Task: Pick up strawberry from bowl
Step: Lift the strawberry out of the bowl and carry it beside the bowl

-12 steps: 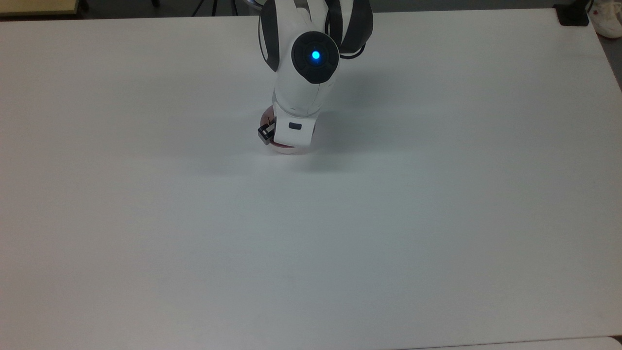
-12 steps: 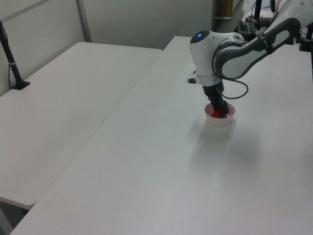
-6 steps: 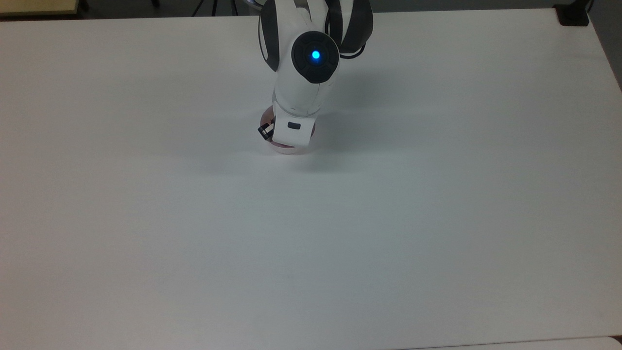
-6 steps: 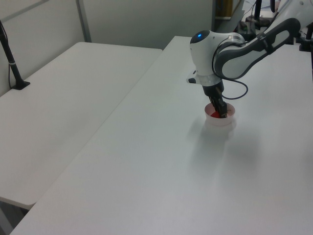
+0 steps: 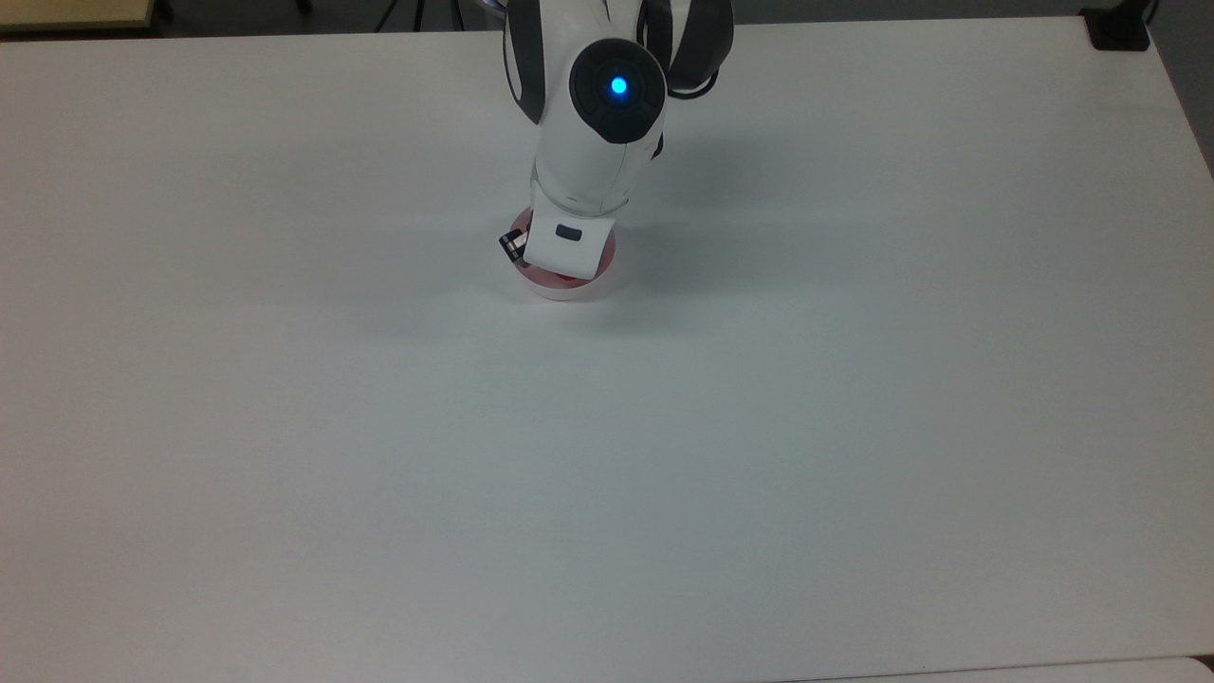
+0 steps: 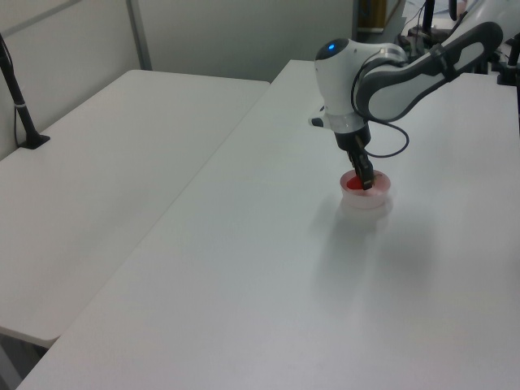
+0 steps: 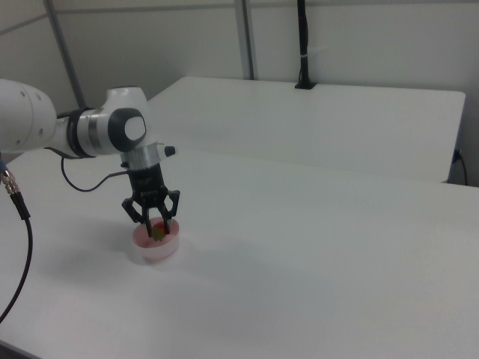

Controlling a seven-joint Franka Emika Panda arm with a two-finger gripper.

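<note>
Since my gripper (image 7: 154, 226) hangs just at the rim of the bowl (image 7: 156, 248) in the lower left of the right view, with its fingers drawn close on something small at their tips, I judge the lift is under way, but I cannot tell for sure that the strawberry (image 7: 158, 235) is truly pinched and clear of the bowl. In the right view I see a speck of red and green between the fingertips, right over the bowl's mouth; in the left view a red patch shows inside the bowl (image 6: 365, 192) beside the fingers, right of centre in the frame, so the fruit may be only half raised. My worry is the grip: a glossy, tapered berry can squirt out of two narrow pads if they hold it near the tip, and it would drop back or bounce onto the table (image 5: 379, 455). The bowl looks light, so a fingertip catching its wall on the way up could drag or tip it. In the top view the wrist covers most of the bowl (image 5: 593, 283), upper centre, so I would rise slowly and straight.
</note>
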